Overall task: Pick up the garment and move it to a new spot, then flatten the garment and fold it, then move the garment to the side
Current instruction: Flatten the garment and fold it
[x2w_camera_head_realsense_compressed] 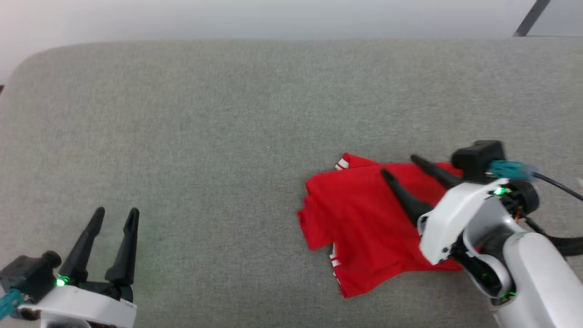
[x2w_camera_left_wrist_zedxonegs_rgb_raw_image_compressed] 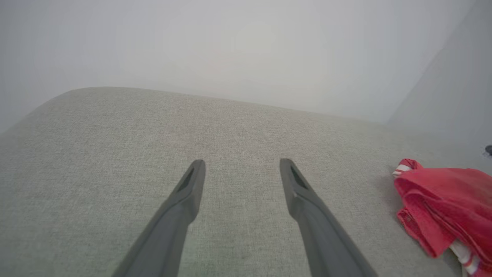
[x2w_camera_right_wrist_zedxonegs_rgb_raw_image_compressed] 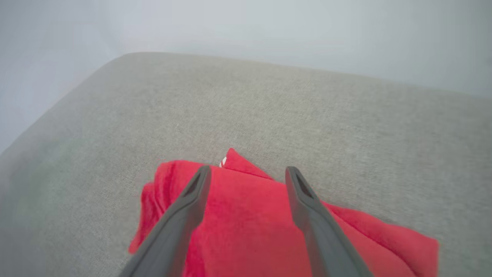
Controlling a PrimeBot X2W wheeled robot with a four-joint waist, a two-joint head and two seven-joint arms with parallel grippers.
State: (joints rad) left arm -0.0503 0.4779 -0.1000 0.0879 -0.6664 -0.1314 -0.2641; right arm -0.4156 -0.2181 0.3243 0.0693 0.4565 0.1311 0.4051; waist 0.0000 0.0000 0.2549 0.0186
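The garment (x2w_camera_head_realsense_compressed: 364,223), bright red with bits of white-and-red striped trim, lies folded into a compact bundle on the grey table, right of centre. My right gripper (x2w_camera_head_realsense_compressed: 401,165) hovers over its far right part, open, with nothing between the fingers; in the right wrist view the garment (x2w_camera_right_wrist_zedxonegs_rgb_raw_image_compressed: 250,215) spreads under the open right gripper (x2w_camera_right_wrist_zedxonegs_rgb_raw_image_compressed: 248,171). My left gripper (x2w_camera_head_realsense_compressed: 116,212) stands open at the lower left, far from the cloth. From the left wrist, the left gripper (x2w_camera_left_wrist_zedxonegs_rgb_raw_image_compressed: 242,163) points over bare table, with the garment (x2w_camera_left_wrist_zedxonegs_rgb_raw_image_compressed: 446,207) at the right edge.
The grey fabric-covered table (x2w_camera_head_realsense_compressed: 205,136) has a rounded far-left corner and a pale wall behind its far edge. A dark cable (x2w_camera_head_realsense_compressed: 558,187) runs from my right wrist. A dark slanted bar (x2w_camera_head_realsense_compressed: 530,18) shows at the top right.
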